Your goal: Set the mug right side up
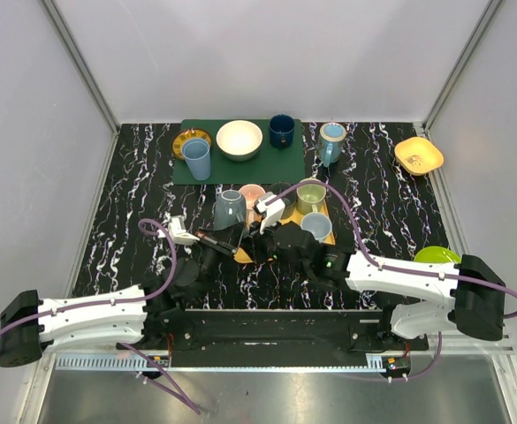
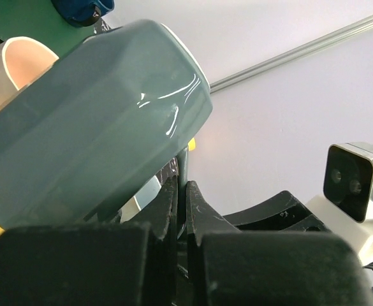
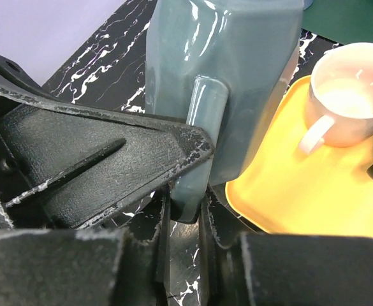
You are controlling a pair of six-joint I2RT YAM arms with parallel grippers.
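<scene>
Right gripper point(image 3: 185, 210) jaws clamped on mug point(image 3: 237, 64) handle point(image 3: 206, 115); left gripper point(image 2: 181, 191) jaws together. Next we lift and rotate it upright.

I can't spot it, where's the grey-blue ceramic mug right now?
In the top view, mid-table: the grey-blue ceramic mug is at the left end of the yellow tray, just left of the pink cup.

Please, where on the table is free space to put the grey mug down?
The table is bare left of the green mat and yellow tray, also between tray and yellow bowl. Tray and mat are crowded.
</scene>
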